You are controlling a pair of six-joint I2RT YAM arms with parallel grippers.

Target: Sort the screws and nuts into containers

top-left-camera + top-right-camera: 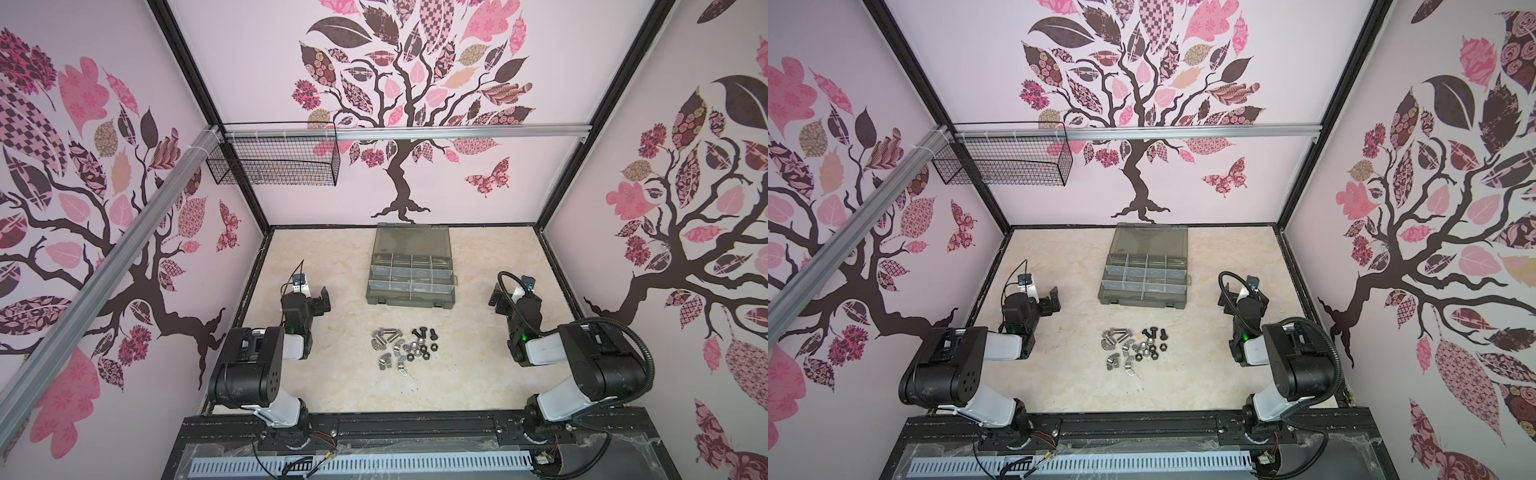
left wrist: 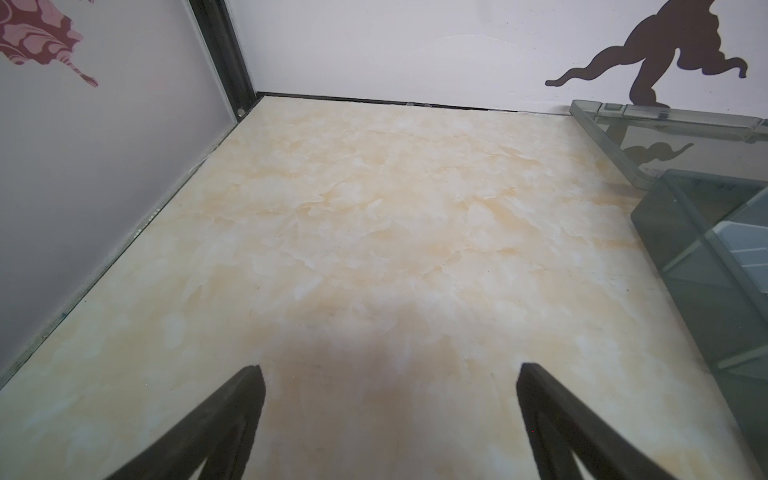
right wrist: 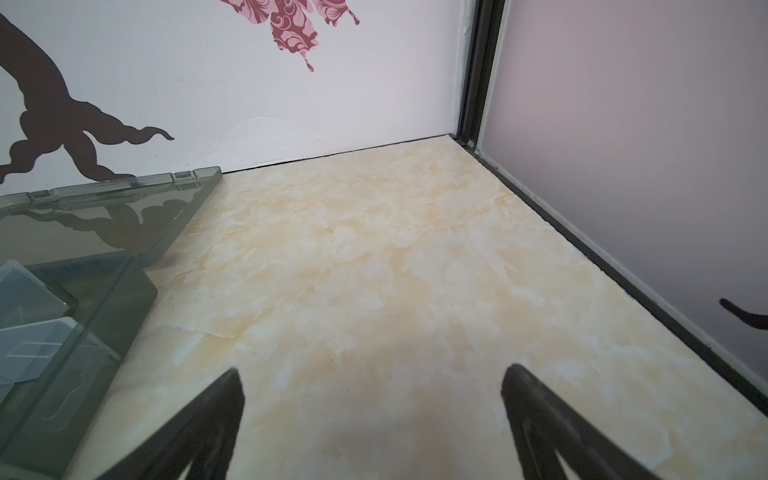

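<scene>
Both top views showed the screws (image 1: 417, 332) and nuts (image 1: 415, 348) lying loose on the table (image 1: 332, 374) near the open case's containers (image 1: 411, 272), flanked by the left gripper (image 2: 390, 368) and right gripper (image 3: 374, 368), jaws wide and empty.

Marbled cream tabletop (image 1: 1204, 374). A dark grey-green organizer case (image 1: 1142, 302) lies open near the back wall, its smoky lid (image 1: 1150, 239) folded back flat behind it. Containers (image 1: 1136, 272) sit in rows between pale dividers; their contents are too small to resolve here.

In front of the case and apart from it is a loose pile. Screws (image 1: 1154, 332) lie along its far edge, black to the right and silver to the left. Nuts (image 1: 1144, 351) are nearer, with what look like wing nuts at the near left.

Left gripper (image 1: 1054, 300) is left of the case and right gripper (image 1: 1225, 301) is right of it, both well apart from the pile. A black wire mesh basket (image 1: 1005, 160) hangs from the aluminium rail (image 1: 1183, 132).
</scene>
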